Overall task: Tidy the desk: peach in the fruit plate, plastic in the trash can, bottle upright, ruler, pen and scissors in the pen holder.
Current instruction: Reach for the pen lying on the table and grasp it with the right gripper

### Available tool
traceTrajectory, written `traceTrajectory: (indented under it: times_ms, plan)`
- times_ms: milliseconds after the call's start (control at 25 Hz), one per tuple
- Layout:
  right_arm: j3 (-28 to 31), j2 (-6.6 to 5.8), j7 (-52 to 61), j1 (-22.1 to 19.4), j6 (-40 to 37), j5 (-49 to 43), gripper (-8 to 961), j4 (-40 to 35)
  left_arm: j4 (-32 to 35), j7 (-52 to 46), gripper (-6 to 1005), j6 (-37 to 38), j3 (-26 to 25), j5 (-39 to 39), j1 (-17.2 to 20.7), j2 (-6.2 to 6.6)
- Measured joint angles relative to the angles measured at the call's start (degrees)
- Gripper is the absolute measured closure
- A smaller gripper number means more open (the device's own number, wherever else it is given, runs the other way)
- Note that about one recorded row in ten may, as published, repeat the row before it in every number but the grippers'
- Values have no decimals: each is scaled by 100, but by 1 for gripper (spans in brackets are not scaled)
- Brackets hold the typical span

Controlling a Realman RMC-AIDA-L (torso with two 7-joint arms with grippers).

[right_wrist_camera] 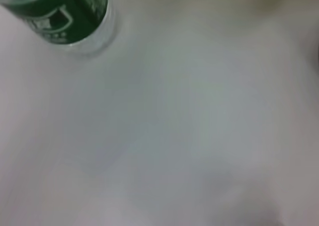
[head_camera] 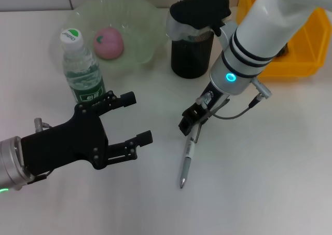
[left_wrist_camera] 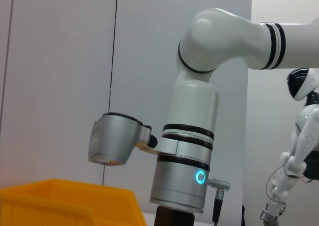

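Note:
My right gripper (head_camera: 191,122) is part open around the top end of a silver pen (head_camera: 185,160). The pen lies on the table in front of the black cylindrical container (head_camera: 191,56). My left gripper (head_camera: 138,118) is open and empty at the lower left, just in front of the upright water bottle (head_camera: 81,71). The bottle's green label also shows in the right wrist view (right_wrist_camera: 70,14). A pink peach (head_camera: 108,42) lies in the pale green fruit plate (head_camera: 142,25). No ruler or scissors show in any view.
A yellow bin (head_camera: 295,58) stands at the back right, behind the right arm; its rim shows in the left wrist view (left_wrist_camera: 65,203). A dark housing on the right arm (head_camera: 199,9) covers part of the black container's top. White table lies between the two grippers.

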Motion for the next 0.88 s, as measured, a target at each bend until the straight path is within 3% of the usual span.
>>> traceTrajectory:
  times_ms: [880]
  plan:
    - [-186, 1, 10, 144, 9, 138, 460, 256, -9, 0, 164, -80, 0, 0, -18, 6]
